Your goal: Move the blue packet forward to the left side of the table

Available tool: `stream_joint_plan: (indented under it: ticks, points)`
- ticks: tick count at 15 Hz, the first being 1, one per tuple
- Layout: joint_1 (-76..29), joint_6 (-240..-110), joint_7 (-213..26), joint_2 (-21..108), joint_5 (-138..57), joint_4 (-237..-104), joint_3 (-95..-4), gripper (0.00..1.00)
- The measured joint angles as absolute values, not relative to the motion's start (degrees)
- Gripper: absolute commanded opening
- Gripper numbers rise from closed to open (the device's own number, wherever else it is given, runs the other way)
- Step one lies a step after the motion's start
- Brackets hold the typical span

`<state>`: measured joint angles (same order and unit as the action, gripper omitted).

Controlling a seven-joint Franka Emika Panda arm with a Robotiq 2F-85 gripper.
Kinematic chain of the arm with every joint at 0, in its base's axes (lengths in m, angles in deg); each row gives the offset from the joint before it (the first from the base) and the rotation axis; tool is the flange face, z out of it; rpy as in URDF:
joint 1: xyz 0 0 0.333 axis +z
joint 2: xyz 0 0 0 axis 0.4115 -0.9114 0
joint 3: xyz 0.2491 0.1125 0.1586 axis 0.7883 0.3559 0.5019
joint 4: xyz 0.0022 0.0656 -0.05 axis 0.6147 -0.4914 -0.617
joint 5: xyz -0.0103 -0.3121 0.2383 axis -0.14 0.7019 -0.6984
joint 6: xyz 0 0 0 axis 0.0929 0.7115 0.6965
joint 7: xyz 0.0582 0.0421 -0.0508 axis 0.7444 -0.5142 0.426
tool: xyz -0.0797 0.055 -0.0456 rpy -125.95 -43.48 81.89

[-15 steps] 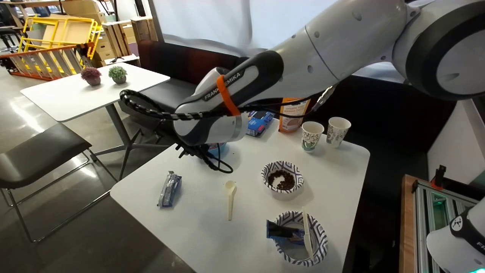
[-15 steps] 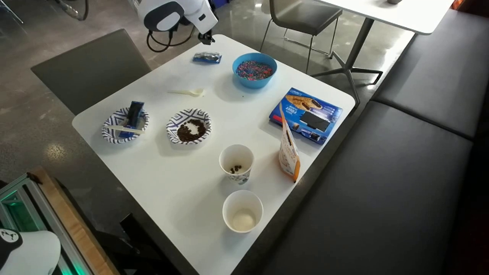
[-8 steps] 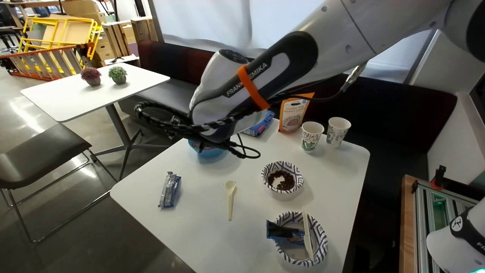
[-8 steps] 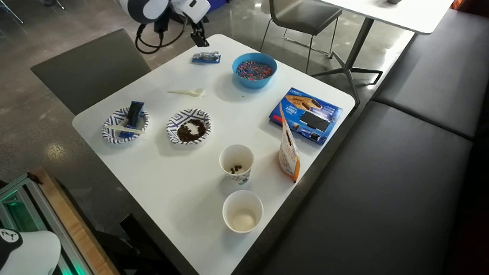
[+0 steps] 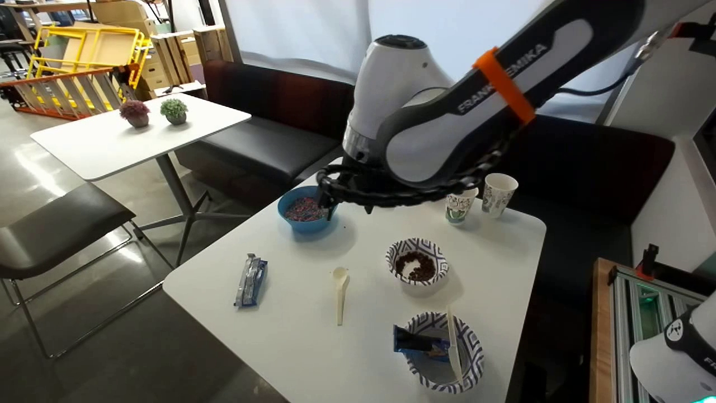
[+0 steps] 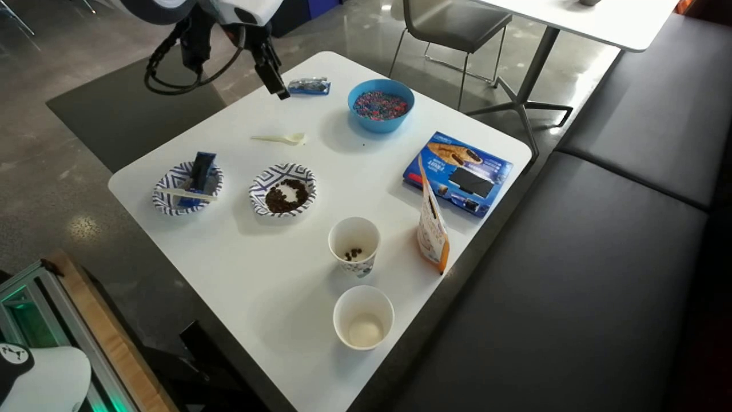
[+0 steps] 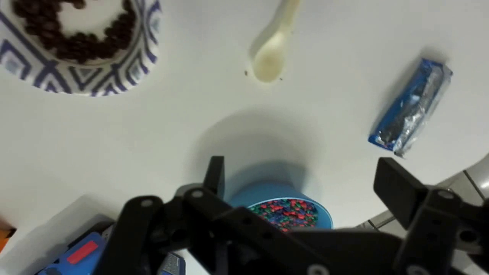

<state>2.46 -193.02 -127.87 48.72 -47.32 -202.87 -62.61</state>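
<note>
The blue packet (image 5: 251, 281) is small and narrow, dark blue with silvery wrapping. It lies flat near a rounded corner of the white table (image 5: 302, 347). It also shows in an exterior view (image 6: 309, 86) and at the right in the wrist view (image 7: 412, 107). My gripper (image 7: 300, 168) is open, with nothing between its fingers. It hovers above the table, apart from the packet, which lies just beyond the right fingertip in the wrist view. The gripper also shows in both exterior views (image 5: 348, 208) (image 6: 281, 94); cables partly hide it in one of them.
A blue bowl (image 6: 372, 124) of coloured bits stands near the packet. A spoon (image 5: 340, 302), two patterned bowls (image 6: 283, 212) (image 6: 157, 197), two paper cups (image 6: 354, 229) (image 6: 363, 337), a standing pouch (image 6: 432, 232) and a flat bright-blue box (image 6: 457, 171) are also on the table.
The arm has drawn back from the packet: the gripper moves right in an exterior view, and left and nearer the camera in another. The packet has stayed in practically the same spot.
</note>
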Motion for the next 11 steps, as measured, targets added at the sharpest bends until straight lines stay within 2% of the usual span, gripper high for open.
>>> stream_joint_plan:
  ticks: [7, 11]
  points:
    - [-10.49, -185.24, -110.26, 70.64, -40.97, -224.36, -49.66, 1.0]
    - [-11.53, -172.86, -93.39, 83.58, -41.58, -230.25, -52.59, 1.0]
